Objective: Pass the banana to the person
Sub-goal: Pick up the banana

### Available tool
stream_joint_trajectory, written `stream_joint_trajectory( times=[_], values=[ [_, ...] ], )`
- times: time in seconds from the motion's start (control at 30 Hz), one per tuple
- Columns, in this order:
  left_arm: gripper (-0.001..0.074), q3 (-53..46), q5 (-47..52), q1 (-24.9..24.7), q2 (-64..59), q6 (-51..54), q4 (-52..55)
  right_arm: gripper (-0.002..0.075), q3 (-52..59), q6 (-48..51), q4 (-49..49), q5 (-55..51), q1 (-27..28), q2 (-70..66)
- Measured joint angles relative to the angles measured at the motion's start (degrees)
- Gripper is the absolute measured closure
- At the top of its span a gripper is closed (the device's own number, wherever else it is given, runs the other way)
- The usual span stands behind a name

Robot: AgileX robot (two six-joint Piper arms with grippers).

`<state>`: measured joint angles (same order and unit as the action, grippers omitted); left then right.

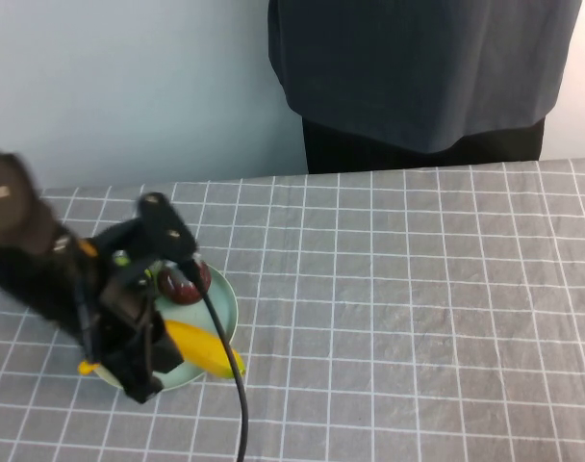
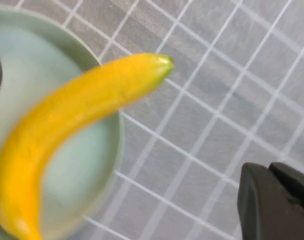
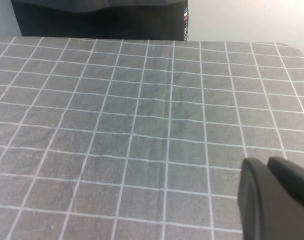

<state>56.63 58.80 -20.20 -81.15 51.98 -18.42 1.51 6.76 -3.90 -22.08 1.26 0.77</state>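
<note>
The yellow banana [image 1: 204,348] lies on a pale green plate [image 1: 231,306] at the table's left front. In the left wrist view the banana [image 2: 77,125] curves across the plate [image 2: 22,85], its greenish tip over the rim. My left gripper [image 1: 140,377] hangs well above the plate and the banana's left part, not touching it; its dark fingers [image 2: 277,200] look pressed together and hold nothing. My right gripper [image 3: 274,200] shows only in its wrist view, shut and empty above bare cloth. The person [image 1: 418,67] in a navy top stands behind the table's far edge.
A dark purple-red fruit [image 1: 182,282] sits on the plate's far side, beside the arm's black cable [image 1: 237,395]. A grey cloth with a white grid [image 1: 418,318] covers the table. The person's dark clothing [image 3: 102,20] shows beyond the far edge.
</note>
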Motion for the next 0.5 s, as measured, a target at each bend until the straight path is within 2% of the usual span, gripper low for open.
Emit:
stream_joint_trajectory(
  times=[0.2,0.27,0.33,0.5],
  values=[
    [0.0731,3.2,-4.1,-0.2,-10.6,11.7,2.7,0.0734,0.0,0.0,0.0,0.0,0.0,0.0],
    [0.0682,3.6,-6.5,-0.2,-13.7,13.5,5.4,0.0734,0.0,0.0,0.0,0.0,0.0,0.0],
    [0.0594,3.7,-9.1,-0.2,-16.7,14.2,8.6,0.0734,0.0,0.0,0.0,0.0,0.0,0.0],
    [0.0272,3.7,-15.6,-0.1,-22.2,14.6,17.4,0.0734,0.0,0.0,0.0,0.0,0.0,0.0]
  ],
)
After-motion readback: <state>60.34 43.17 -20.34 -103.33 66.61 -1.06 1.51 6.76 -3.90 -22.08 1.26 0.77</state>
